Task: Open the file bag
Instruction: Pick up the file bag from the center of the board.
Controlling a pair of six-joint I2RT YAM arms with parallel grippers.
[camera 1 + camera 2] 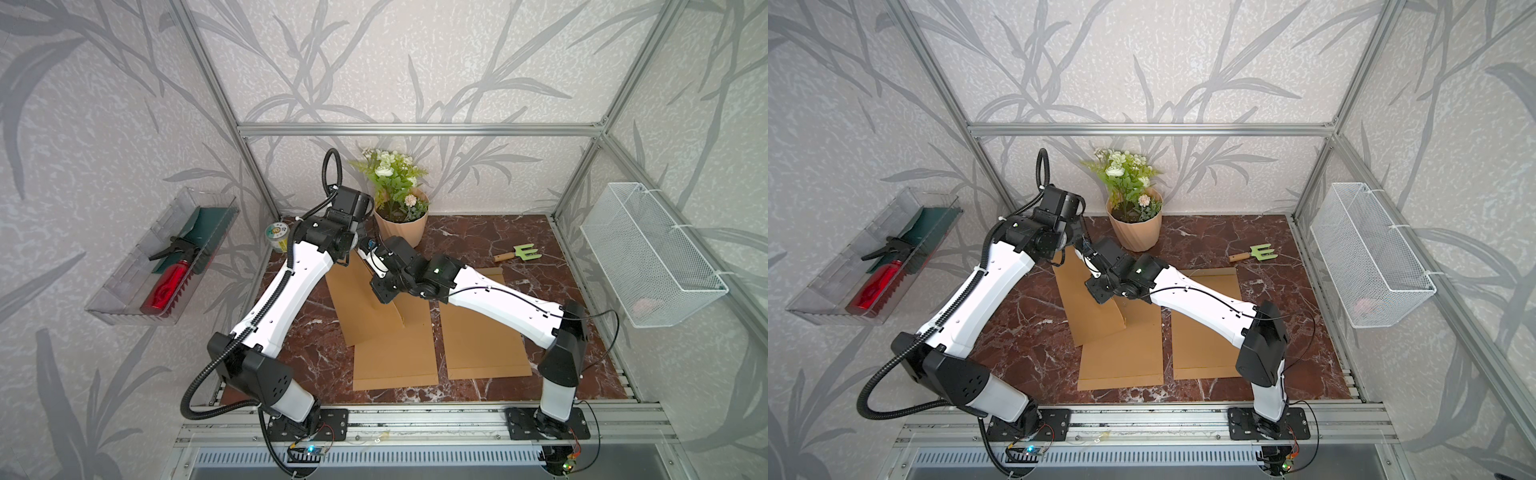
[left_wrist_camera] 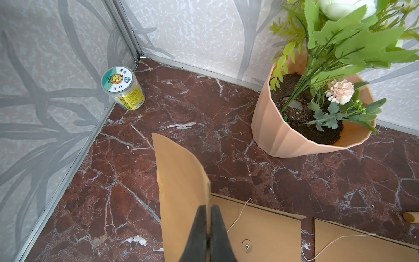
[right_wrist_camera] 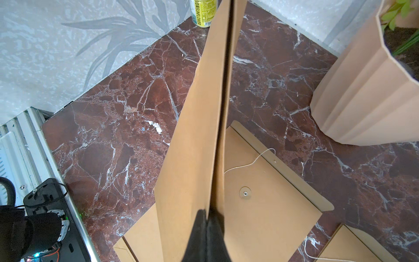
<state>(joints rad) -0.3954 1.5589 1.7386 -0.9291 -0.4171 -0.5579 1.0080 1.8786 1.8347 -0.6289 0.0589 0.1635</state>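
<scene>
1. Left pincer (image 2: 209,207): fingers pressed together, pinching a kraft edge of the file bag (image 2: 181,181).
2. Right pincer (image 3: 206,213): likewise clamped on a layer of the same bag. A narrow dark slit shows between two of its layers.
3. The file bag stands left of centre on the table (image 1: 519,237). Its far end is raised and its near end rests over a second bag (image 1: 395,365) lying flat. A third bag (image 1: 484,349) lies to the right.
4. Jar (image 2: 122,90), far left corner: sunflower cartoon on the lid, side print reads "SUNFLOWER".
5. Table surface is red-brown marble pattern. Walls carry grey leaf wallpaper behind an aluminium frame. A flowerpot (image 1: 401,226) stands far centre.
</scene>
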